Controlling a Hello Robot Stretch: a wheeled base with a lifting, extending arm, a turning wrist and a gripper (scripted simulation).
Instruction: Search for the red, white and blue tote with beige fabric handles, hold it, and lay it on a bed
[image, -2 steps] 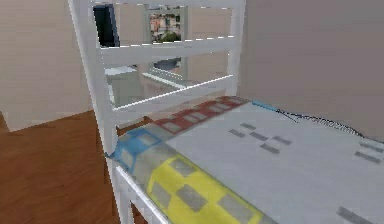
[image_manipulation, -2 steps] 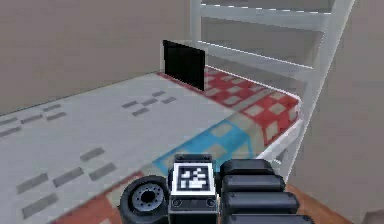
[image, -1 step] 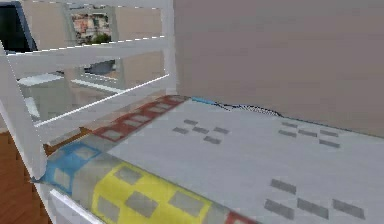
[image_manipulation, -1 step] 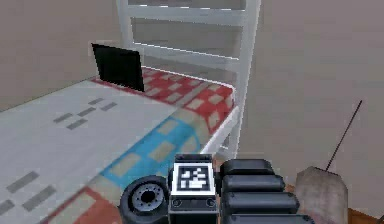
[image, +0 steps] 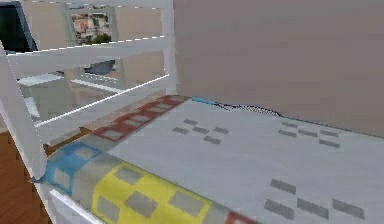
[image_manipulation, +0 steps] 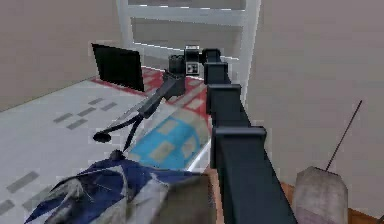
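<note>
I'm looking at the bed (image: 230, 150), which is filling most of the room ahead. A grey cover with darker grey patches is lying over it. A patchwork border (image: 110, 185) of red, blue and yellow squares is running along the edge next to the white rails (image: 90, 60). Beyond those rails a framed picture (image: 92, 25) is hanging on the beige wall.

Out to the side, the dark arm (image_manipulation: 235, 150) is reaching over the bed's patchwork edge, and two small white markers (image_manipulation: 190, 53) are sitting at its far end. The gripper (image_manipulation: 112, 143) is angling its thin fingers (image_manipulation: 140, 115) down across the grey cover. The tote (image_manipulation: 115, 192) is lying crumpled on the bed, just beside the patchwork edge (dark blue cloth, with white and grey showing in the folds). The fingertips are ending just beside its upper folds, though I cannot tell whether they are touching it. Nor can I tell how the fingers are set, or whether they are gripping anything.

A dark flat screen (image_manipulation: 118, 65) is standing near the railed end of the bed, and I can't tell whether it is on the cover or behind it. Off the bed, on the arm's other side, a grey-brown lump (image_manipulation: 320, 195) is sitting low down, with a thin rod (image_manipulation: 345, 130) slanting up above it.
</note>
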